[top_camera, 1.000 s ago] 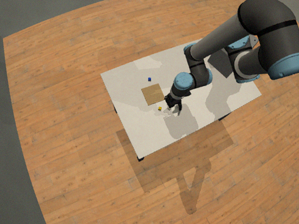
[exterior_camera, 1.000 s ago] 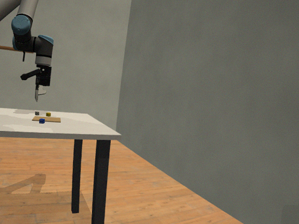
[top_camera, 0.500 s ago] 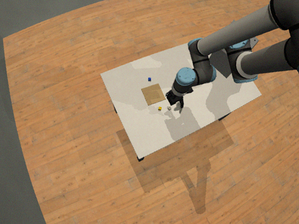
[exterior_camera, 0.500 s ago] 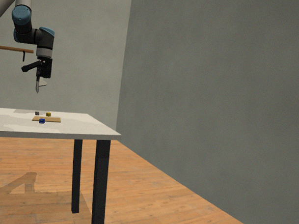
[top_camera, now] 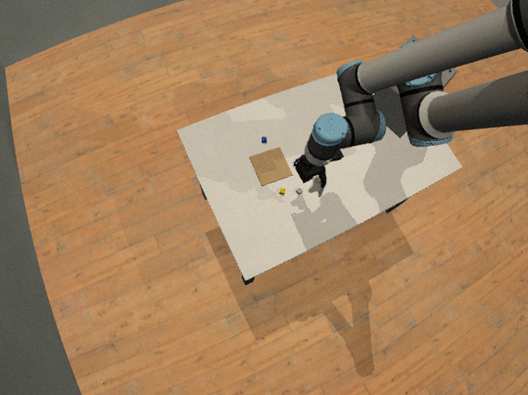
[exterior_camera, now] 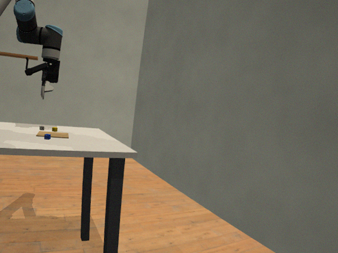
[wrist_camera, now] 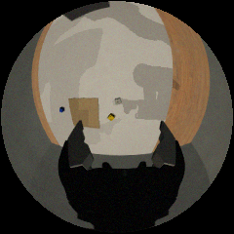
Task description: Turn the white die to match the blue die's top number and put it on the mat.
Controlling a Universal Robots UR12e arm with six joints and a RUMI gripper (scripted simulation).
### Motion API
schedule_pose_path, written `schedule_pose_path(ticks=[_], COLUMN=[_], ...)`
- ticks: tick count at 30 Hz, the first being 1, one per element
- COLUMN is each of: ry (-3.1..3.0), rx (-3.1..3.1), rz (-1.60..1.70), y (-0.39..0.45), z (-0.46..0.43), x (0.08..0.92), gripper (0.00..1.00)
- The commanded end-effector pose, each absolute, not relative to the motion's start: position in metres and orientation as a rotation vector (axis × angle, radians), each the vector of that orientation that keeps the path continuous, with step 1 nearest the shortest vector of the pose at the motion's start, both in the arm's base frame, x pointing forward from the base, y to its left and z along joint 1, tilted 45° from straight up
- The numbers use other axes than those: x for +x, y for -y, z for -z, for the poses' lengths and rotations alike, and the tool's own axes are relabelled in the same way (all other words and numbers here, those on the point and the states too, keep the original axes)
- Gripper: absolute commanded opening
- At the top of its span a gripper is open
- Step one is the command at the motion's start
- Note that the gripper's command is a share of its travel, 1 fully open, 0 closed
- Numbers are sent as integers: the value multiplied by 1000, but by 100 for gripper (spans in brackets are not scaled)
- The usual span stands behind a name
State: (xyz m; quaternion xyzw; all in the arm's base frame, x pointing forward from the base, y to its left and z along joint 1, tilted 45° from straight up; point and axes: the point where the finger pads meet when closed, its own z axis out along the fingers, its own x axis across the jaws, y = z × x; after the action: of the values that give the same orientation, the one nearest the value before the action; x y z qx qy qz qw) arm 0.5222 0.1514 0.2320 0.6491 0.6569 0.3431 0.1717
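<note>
The white die point(top_camera: 299, 190) point(exterior_camera: 41, 127) point(wrist_camera: 117, 100) lies on the table beside the yellow die, off the mat. The yellow die point(top_camera: 282, 191) point(exterior_camera: 54, 129) point(wrist_camera: 111, 117) lies near one edge of the tan mat point(top_camera: 262, 159) point(exterior_camera: 60, 134) point(wrist_camera: 85, 104). The blue die point(top_camera: 264, 139) point(exterior_camera: 47, 136) point(wrist_camera: 61, 109) lies on the table on the other side of the mat. The numbers on top are too small to read. My gripper point(exterior_camera: 43, 97) point(wrist_camera: 122, 121) is open and empty, high above the table; its fingertips are partly hidden in the top view.
The white table point(top_camera: 250, 250) point(exterior_camera: 99, 146) point(wrist_camera: 112, 49) bears the mat and the dice. The arm point(top_camera: 330, 130) reaches in over the table from the upper right of the top view, and its shadows fall across the table top. The yellow die is close to the white die.
</note>
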Motion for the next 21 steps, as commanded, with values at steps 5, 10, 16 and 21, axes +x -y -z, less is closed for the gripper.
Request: schedule_pose_path(ticks=[5,10,16,21], ry=[-1866,-1866,-1916,-2038], rx=[1842,1842,1765,1553], rz=[-974,-974,-951,-884], y=[-150,-150,-149,-143], z=[-235,-235,-234,-231], x=[520,520,523,533], gripper=[100,100,100,100])
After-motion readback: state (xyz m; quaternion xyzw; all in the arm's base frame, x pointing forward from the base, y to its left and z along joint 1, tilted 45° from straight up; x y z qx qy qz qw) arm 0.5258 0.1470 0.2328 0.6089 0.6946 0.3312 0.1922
